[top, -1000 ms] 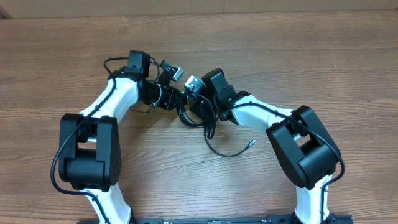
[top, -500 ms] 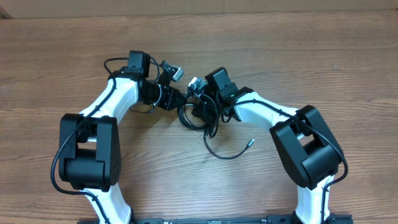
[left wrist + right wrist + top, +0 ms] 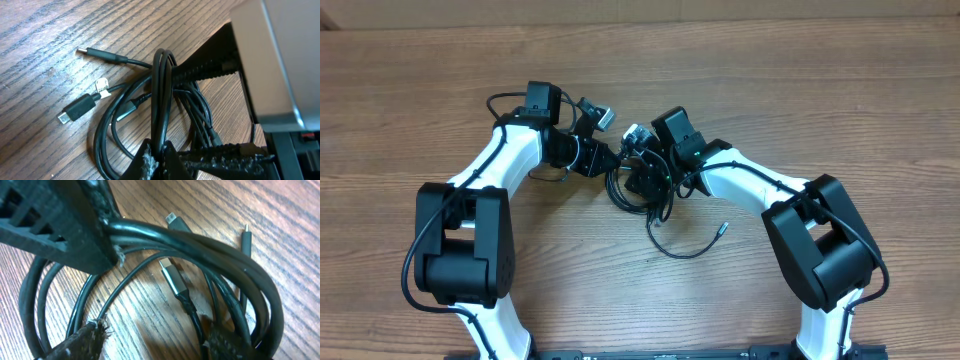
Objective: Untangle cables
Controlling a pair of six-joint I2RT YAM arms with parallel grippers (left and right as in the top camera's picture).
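Observation:
The cables are thin black cords, looped into one tangled bundle on the wood table between my two arms. My left gripper is shut on a doubled strand of the bundle, which runs up from its tips. My right gripper is open and straddles the same bundle, with strands lying between its fingers. Three plug ends lie loose beside the loops. One cord trails toward the right arm and ends in a small plug tip.
The left arm and right arm meet close together at mid-table, with their own thicker black wires running along them. Bare wood tabletop surrounds the bundle on all sides.
The right gripper's jaws have widened and shifted slightly over the bundle, and the right arm has swung a little to the right. The left gripper keeps its hold and has not moved.

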